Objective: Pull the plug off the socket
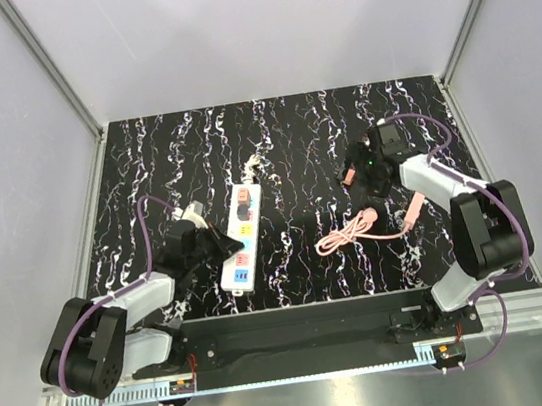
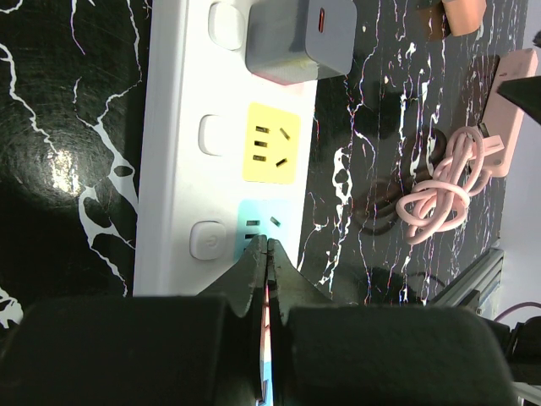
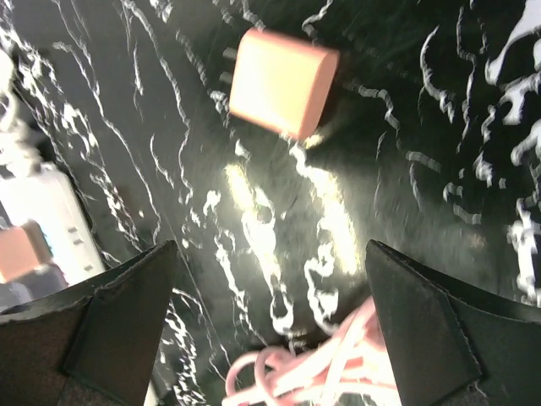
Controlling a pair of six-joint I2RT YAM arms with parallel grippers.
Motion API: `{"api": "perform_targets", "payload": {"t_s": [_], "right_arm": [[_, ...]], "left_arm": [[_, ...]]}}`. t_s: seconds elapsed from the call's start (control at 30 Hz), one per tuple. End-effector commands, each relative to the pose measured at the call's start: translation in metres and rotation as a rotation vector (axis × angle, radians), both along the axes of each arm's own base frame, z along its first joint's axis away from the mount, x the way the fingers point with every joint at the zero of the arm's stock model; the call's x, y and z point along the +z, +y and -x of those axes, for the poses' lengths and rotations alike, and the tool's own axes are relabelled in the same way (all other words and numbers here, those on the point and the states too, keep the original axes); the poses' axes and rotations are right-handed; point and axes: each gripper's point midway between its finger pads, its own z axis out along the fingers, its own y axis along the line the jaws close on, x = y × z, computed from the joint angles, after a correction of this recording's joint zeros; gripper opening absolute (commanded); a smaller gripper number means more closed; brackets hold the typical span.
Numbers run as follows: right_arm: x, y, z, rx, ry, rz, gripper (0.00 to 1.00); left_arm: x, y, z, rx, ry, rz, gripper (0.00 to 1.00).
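Note:
The socket (image 1: 241,253) is a long white power strip with orange, yellow and blue outlets, lying left of centre. In the left wrist view the socket (image 2: 177,152) runs down the frame left of centre. My left gripper (image 1: 216,243) is shut, its tips (image 2: 268,244) on the blue outlet. The plug (image 3: 283,80), a small pink cube, lies loose on the black marbled table, well apart from the socket (image 3: 51,211). My right gripper (image 3: 270,249) hovers just short of the plug (image 1: 348,178), open wide with nothing between its fingers. It stands at the right gripper (image 1: 365,180) in the top view.
A dark grey cube adapter (image 2: 296,34) sits in the strip's second outlet from the far end. A coiled pink cable (image 1: 356,231) with a pink end block (image 1: 413,208) lies near the right arm; the coil (image 3: 321,372) is under the right fingers. Grey walls enclose the table.

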Motion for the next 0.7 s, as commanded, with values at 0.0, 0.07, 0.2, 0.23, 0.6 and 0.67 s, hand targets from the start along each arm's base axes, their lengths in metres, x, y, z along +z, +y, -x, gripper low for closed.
{"api": "perform_targets", "payload": {"t_s": [0.0,0.07,0.2,0.23,0.6,0.67], "right_arm": [[0.051,0.007,-0.004,0.003,-0.115,0.178,1.0],[0.062,0.015,0.0,0.08,-0.149,0.292,1.0],[0.088,0.047,-0.003,0.16,-0.169,0.267,1.0],[0.091,0.066,0.002,0.184,-0.138,0.153,1.0],[0.086,0.213,0.011,0.395,-0.013,-0.125,0.98],[0.064,0.222,0.016,0.373,0.063,-0.078,0.95]], "left_arm": [[-0.051,0.019,0.045,-0.023,0.204,-0.125,0.0],[-0.05,0.019,0.044,-0.022,0.199,-0.125,0.0],[-0.049,0.019,0.043,-0.021,0.19,-0.126,0.0],[-0.049,0.018,0.043,-0.02,0.193,-0.125,0.0],[-0.043,0.015,0.039,-0.034,0.167,-0.127,0.0],[-0.043,0.015,0.039,-0.034,0.165,-0.128,0.0]]}}
